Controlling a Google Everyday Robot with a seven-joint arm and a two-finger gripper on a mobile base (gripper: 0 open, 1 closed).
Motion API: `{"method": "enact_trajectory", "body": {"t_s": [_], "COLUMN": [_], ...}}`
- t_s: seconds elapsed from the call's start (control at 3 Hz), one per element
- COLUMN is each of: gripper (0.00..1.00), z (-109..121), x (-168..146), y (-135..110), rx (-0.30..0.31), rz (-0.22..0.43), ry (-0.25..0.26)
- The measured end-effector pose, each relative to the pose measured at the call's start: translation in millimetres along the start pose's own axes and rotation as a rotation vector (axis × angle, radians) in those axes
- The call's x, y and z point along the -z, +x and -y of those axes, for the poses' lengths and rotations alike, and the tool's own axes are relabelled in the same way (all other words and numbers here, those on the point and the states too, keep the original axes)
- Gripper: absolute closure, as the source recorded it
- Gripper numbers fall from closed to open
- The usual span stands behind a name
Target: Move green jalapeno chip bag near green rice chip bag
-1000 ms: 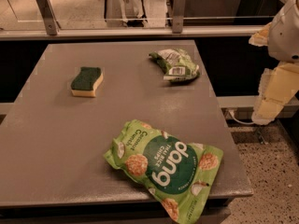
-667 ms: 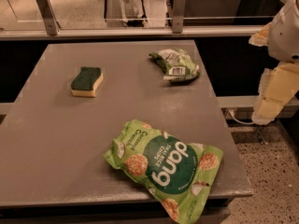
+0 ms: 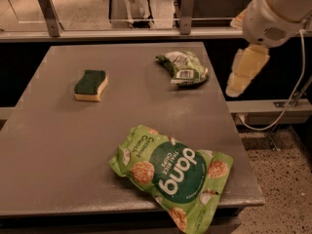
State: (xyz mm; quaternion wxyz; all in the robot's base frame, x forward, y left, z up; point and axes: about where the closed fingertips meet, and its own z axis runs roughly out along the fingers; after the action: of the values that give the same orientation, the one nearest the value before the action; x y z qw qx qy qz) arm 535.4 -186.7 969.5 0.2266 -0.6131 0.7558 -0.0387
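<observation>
The arm [image 3: 278, 9] had shifted toward the table [image 3: 73, 145]; the gripper [image 3: 246, 72] hung beyond the table's right edge, grip state indeterminable; the green jalapeno chip bag [image 3: 184, 68] lay on the table's far right; the green rice chip bag [image 3: 171, 177] overhung its near edge.

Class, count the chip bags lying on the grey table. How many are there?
2. The green jalapeno chip bag lies at the far right; the green rice chip bag overhangs the near edge. None seems hidden. The gripper hangs right of the table.

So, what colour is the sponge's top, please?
Dark green sponge top, camera view; end effector hangs right of table.
</observation>
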Motion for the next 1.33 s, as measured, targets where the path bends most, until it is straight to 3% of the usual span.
{"method": "enact_trajectory", "body": {"t_s": [0.33, 0.67, 1.0, 1.33], "gripper": [0.00, 0.00, 0.00, 0.00], "z": [71.0, 109.3, 108.2, 107.6], "x": [-80.3, -171.3, -209.0, -206.7], "y": [-24.7, -41.0, -32.9, -33.8], "rx": [-0.074, -0.165, -0.182, -0.180], "rz": [0.106, 0.161, 0.153, 0.153], "ry": [0.025, -0.022, -0.063, -0.062]}}
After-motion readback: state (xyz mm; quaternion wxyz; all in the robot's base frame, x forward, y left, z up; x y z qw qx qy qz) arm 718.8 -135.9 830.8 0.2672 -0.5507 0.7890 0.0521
